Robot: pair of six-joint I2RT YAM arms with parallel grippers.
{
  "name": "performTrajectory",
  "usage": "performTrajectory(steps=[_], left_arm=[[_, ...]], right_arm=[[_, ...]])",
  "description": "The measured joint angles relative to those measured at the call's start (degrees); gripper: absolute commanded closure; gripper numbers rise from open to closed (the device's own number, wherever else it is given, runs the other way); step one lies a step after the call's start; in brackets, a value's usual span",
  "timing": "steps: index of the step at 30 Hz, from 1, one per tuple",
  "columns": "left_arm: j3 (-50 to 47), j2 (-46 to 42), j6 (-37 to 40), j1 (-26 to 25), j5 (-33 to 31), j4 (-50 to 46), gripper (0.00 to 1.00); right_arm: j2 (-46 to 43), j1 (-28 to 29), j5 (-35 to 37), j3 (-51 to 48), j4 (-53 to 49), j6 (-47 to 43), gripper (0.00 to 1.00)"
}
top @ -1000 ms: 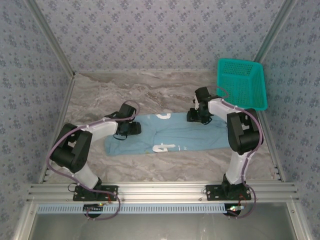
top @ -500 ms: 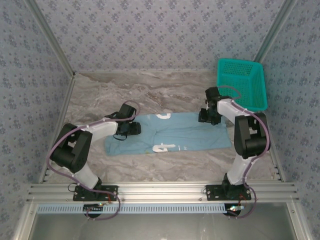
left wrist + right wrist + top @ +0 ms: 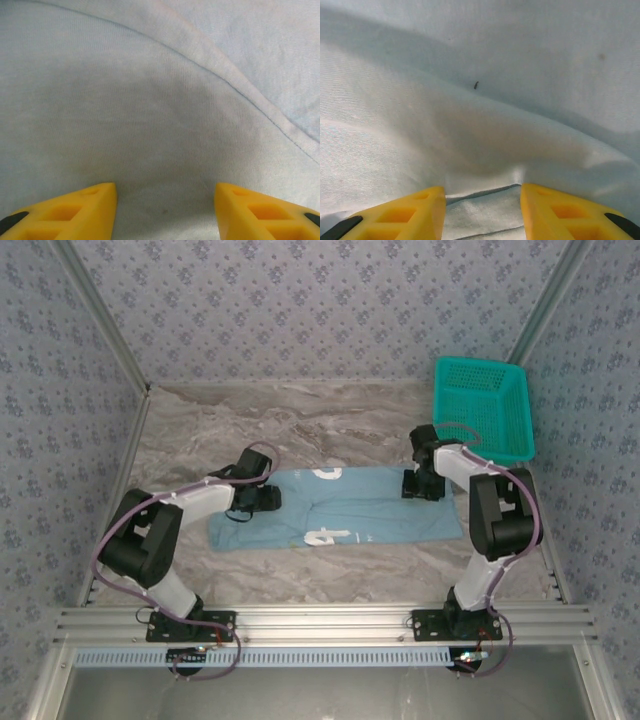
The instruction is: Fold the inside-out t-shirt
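The inside-out t-shirt [image 3: 360,505] lies flat on the marble table as a long light blue band with white lettering [image 3: 328,536] showing near its front edge. My left gripper [image 3: 266,498] rests on the shirt's left part. In the left wrist view the left gripper [image 3: 165,192] is open, its yellow fingertips [image 3: 95,200] down on smooth cloth [image 3: 160,100]. My right gripper [image 3: 421,486] sits at the shirt's far right part. In the right wrist view the right gripper [image 3: 482,192] is open, straddling a folded edge of the cloth [image 3: 480,205].
A teal mesh basket [image 3: 482,405] stands tilted at the back right corner, close behind the right arm. Patterned walls enclose the table [image 3: 300,420] on three sides. Bare marble lies behind and in front of the shirt.
My right gripper has slid to the right and slightly nearer along the shirt's far edge. The left arm and the shirt have not moved.
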Motion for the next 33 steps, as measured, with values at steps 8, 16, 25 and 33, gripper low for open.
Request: performTrajectory(steps=[8, 16, 25, 33], left_arm=[[0.00, -0.70, 0.35, 0.02, -0.63, -1.11, 0.46], [-0.02, -1.01, 0.37, 0.02, -0.81, -1.29, 0.46], [-0.07, -1.97, 0.35, 0.02, -0.85, -1.49, 0.46], [-0.07, -3.63, 0.37, 0.02, -1.07, -1.53, 0.46]], right_arm=[[-1.38, 0.07, 1.42, 3.43, -0.09, -0.28, 0.54], [0.85, -2.58, 3.41, 5.03, -0.28, -0.22, 0.56], [-0.15, -2.38, 5.05, 1.31, 4.55, 1.29, 0.57], [-1.14, -1.42, 7.61, 1.77, 1.92, 0.63, 0.55]])
